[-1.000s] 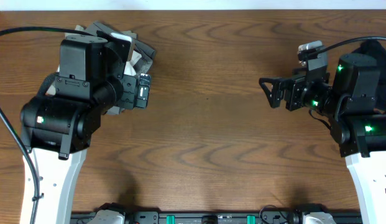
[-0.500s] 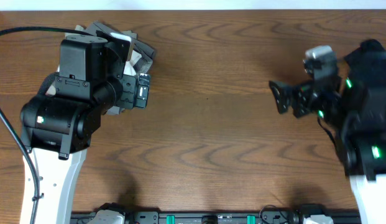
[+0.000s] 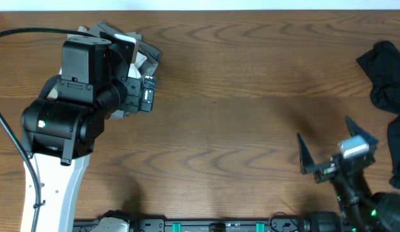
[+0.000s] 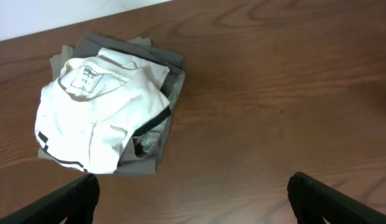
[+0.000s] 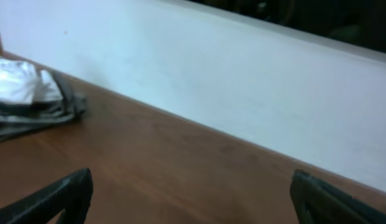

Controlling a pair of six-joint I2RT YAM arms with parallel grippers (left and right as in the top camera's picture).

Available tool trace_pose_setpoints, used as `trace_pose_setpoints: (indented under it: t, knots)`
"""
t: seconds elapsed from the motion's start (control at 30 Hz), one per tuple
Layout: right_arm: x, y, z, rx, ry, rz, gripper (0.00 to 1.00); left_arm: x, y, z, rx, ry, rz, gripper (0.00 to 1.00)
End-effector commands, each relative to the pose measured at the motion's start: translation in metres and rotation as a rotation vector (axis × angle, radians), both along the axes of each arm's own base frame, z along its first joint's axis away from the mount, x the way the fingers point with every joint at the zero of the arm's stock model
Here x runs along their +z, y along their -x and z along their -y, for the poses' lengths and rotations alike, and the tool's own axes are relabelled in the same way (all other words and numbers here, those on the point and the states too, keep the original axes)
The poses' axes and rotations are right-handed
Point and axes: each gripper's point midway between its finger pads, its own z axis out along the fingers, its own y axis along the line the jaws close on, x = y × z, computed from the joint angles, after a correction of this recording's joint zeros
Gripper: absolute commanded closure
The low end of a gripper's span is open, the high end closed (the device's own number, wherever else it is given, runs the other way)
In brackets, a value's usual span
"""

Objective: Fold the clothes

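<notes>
A stack of folded clothes, a white shirt on top of grey ones, lies at the table's far left; it also shows in the overhead view and the right wrist view. A crumpled black garment lies at the right edge. My left gripper is open and empty, hovering just in front of the stack. My right gripper is open and empty, low at the front right, raised above the table and pointing toward the far wall.
The brown wooden table spans the view. A white wall runs along its far edge. The left arm's body covers part of the stack in the overhead view.
My right arm has pulled back from the black garment at the right toward the table's front edge, uncovering the garment. The left arm has not moved.
</notes>
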Motion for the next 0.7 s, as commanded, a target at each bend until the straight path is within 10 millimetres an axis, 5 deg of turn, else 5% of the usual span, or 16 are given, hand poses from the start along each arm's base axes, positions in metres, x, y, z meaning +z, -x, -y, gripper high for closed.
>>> trace_pose_setpoints:
  t: [0.0, 0.33, 0.67]
  knots:
    - [-0.019, 0.003, 0.003, -0.015, 0.004, 0.054, 0.01, 0.005, 0.000, 0.000, 0.009, 0.004, 0.013, 0.02]
    - [-0.084, -0.027, -0.001, 0.006, -0.089, 0.089, 0.01, 0.005, 0.000, 0.000, 0.009, 0.004, 0.013, 0.02]
    - [-0.154, -0.040, -0.003, 0.007, -0.156, -0.058, 0.01, 0.005, 0.000, 0.000, 0.009, 0.004, 0.013, 0.02]
